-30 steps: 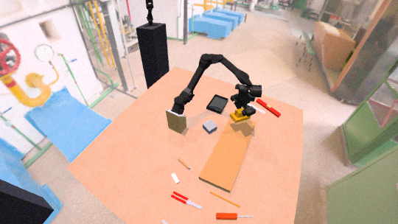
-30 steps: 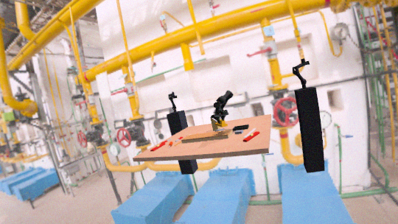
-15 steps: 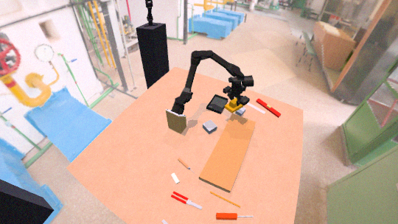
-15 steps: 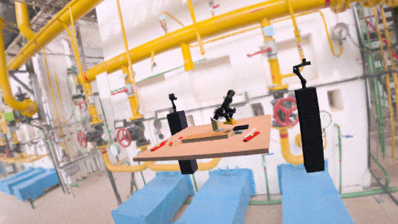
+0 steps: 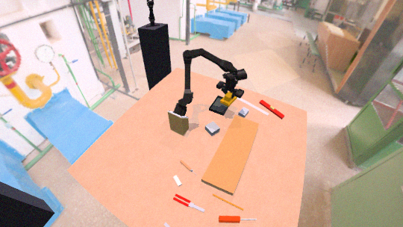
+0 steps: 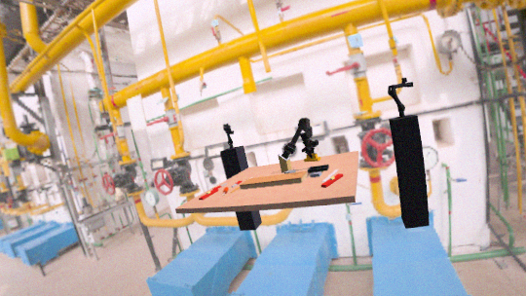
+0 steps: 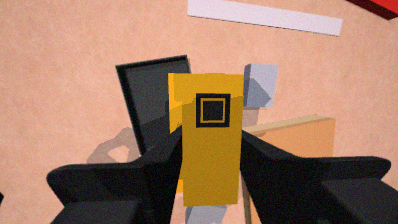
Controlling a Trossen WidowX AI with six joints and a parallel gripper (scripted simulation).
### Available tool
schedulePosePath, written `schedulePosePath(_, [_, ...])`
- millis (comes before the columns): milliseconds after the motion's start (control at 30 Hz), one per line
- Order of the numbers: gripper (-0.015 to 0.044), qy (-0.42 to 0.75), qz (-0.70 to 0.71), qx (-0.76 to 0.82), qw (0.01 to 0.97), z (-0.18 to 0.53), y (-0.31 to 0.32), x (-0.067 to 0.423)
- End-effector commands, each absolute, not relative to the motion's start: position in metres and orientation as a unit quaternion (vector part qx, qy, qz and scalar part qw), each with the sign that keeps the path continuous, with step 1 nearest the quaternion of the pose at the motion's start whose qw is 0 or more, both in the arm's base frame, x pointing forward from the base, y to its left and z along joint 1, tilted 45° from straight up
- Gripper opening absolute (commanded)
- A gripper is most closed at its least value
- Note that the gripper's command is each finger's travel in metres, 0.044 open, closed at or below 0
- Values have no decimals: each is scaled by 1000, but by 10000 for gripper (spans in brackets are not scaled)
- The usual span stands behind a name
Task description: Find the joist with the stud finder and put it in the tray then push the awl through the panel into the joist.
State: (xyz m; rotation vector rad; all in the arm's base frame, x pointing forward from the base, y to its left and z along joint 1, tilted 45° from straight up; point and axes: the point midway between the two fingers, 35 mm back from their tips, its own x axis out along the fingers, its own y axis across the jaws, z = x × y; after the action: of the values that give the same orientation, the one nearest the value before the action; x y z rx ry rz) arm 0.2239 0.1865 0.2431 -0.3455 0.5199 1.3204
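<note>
Now, stage: carrying the finder to the tray, judged from where things lie.
Gripper: the black parallel-jaw gripper [image 7: 212, 165] is clamped on the yellow rectangular stud finder [image 7: 210, 137] with a black square window, one finger on each long side.
Tray: the dark, shallow rectangular tray [image 5: 218, 105] lies on the salmon table top [image 5: 142, 164], off the far end of the panel.
Key relation: in the wrist view the tray [image 7: 145, 97] sits just to the left of the finder and partly beneath it; the finder's left edge overlaps the tray's right part, but most of its body hangs over the table. A short shift toward the tray should centre it before release.
Long axes: finder and tray look roughly parallel, the tray slightly tilted.
Height: finder appears above the tray, not resting in it; the gap cannot be told.
Panel: the long tan wooden floor panel [image 5: 231, 153] shows no hole.
Awl: several slim tools lie near the table's near edge; which is the awl cannot be told.
</note>
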Motion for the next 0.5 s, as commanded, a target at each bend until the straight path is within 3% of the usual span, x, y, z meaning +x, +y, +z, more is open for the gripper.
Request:
schedulePosePath(0, [0, 213, 617, -166, 739, 250, 192, 205])
schedulePosePath(233, [0, 171, 648, -184, 719, 258, 201, 168])
schedulePosePath(467, [0, 167, 651, -186, 717, 256, 205, 165])
